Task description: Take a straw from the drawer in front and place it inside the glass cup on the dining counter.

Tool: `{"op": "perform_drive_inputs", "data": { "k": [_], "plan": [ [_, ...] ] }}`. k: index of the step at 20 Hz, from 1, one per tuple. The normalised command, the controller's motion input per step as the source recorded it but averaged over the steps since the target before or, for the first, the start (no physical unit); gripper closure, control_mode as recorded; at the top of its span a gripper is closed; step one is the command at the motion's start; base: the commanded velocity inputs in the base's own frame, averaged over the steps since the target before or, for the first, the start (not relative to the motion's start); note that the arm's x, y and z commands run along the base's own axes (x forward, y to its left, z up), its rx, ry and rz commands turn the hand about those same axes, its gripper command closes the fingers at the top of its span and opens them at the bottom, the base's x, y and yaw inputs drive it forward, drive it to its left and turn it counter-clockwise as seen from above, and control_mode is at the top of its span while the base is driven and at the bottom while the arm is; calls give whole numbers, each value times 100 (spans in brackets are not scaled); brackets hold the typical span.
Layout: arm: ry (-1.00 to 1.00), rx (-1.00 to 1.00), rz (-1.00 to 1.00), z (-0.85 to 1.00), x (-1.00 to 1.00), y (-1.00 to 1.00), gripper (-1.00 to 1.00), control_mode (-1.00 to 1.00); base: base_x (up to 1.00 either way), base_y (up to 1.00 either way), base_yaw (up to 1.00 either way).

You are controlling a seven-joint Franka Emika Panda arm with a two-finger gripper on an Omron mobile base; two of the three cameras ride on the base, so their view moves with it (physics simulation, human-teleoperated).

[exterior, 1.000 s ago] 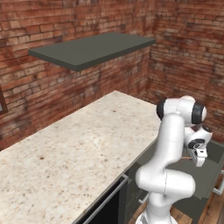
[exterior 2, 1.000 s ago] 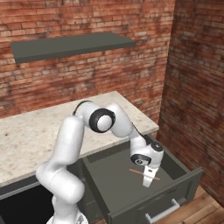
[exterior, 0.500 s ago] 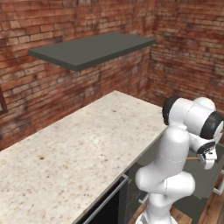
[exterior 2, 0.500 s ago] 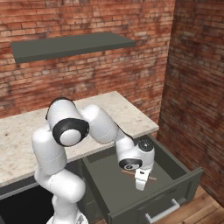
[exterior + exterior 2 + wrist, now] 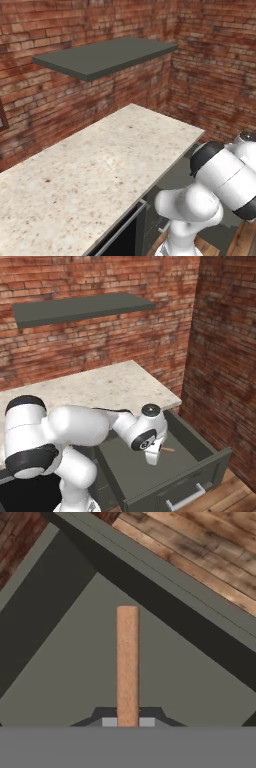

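- The hand is above the open drawer, near its right wall.
- Its fingertips are clenched on the straw.

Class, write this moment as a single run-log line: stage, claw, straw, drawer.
stage: picking straw | claw: above drawer, fingers closed on straw | straw: held off drawer floor | drawer: open
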Motion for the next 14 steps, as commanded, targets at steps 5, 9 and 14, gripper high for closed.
{"op": "perform_drive_inputs", "data": {
  "k": [5,9,14],
  "plan": [
    [0,2,0,100,-13,0,100,-100,0,0,0],
    [0,15,0,98,-8,-7,100,-100,0,0,0],
    [3,16,0,81,0,-5,100,-100,0,0,0]
  ]
}}
